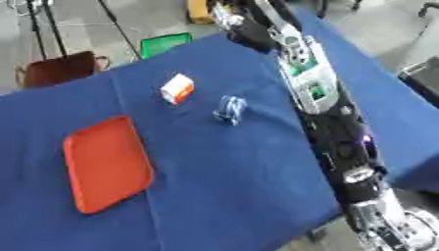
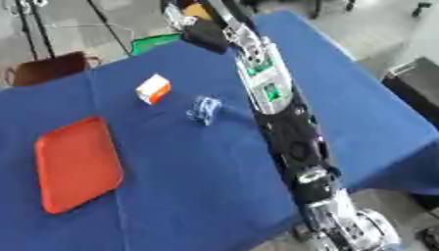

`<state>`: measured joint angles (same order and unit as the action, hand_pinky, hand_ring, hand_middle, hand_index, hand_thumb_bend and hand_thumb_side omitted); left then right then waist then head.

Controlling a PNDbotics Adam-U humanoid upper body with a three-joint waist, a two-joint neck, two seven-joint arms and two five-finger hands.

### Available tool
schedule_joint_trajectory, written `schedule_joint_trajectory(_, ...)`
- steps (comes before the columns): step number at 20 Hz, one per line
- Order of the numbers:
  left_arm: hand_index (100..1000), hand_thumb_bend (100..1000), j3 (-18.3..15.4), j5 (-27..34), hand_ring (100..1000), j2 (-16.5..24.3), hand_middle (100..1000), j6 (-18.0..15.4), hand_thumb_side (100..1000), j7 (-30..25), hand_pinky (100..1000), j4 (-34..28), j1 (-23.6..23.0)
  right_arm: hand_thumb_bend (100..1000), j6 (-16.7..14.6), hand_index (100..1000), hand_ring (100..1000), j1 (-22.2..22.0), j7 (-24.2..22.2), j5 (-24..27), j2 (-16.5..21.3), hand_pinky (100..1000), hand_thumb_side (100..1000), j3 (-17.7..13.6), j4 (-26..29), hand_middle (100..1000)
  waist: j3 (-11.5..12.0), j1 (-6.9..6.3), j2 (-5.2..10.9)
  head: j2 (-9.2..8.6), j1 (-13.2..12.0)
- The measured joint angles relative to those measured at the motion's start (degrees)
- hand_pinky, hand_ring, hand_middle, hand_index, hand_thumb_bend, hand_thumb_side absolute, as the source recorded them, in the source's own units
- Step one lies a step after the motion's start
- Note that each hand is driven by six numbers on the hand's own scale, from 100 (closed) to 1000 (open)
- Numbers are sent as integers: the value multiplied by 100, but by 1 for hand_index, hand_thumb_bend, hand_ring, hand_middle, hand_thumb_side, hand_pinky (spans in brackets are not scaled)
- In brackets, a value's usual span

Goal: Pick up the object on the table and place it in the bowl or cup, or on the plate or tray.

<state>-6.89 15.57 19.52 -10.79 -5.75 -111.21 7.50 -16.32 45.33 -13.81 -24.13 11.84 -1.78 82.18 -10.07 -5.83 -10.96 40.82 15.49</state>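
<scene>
Near the middle of the blue-clothed table (image 1: pixel 240 196), toward its far edge, sat the two loose things you had to choose from: a small white box with an orange side (image 1: pixel 178 88), lying flat on one side, and just beside it, a little nearer to you and toward the right edge, a small blue-and-white object (image 1: pixel 229 109) whose shape was too blurred to make out. The two stood close but apart, neither touched by anything. Well apart from them, off to the left and nearer to you, lay the orange-red tray (image 1: pixel 107 164), flat on the cloth with nothing on it, its long side running roughly from near to far.

Your right arm (image 2: pixel 279 105) came in from the near right corner and stretched straight across the cloth to the far edge, passing to the right of the blue-and-white object without touching it. Your right hand (image 2: pixel 182 19) was at the far edge of the table, beyond both objects, and held nothing that could be seen; whether its fingers were straight or curled could not be told from either view. Your left hand did not show.

Beyond the far edge, on the floor, stood a brown chair (image 1: pixel 58 69) and a green box (image 1: pixel 165 44).
</scene>
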Motion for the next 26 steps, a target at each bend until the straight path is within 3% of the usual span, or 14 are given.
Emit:
schedule_joint_trajectory(16, 950, 682, 1, 0, 842, 0, 803, 6, 959, 7, 730, 0, 0, 100, 210, 932, 663, 5, 95, -368, 47, 692, 686, -139, -437, 780, 13, 45, 26, -78, 123)
schedule_joint_trajectory(26, 951, 676, 1, -12, 842, 0, 802, 10, 961, 3, 731, 0, -1, 100, 173, 905, 689, 5, -311, -1114, 250, 708, 699, -136, -1613, 785, -5, 48, 26, -150, 223)
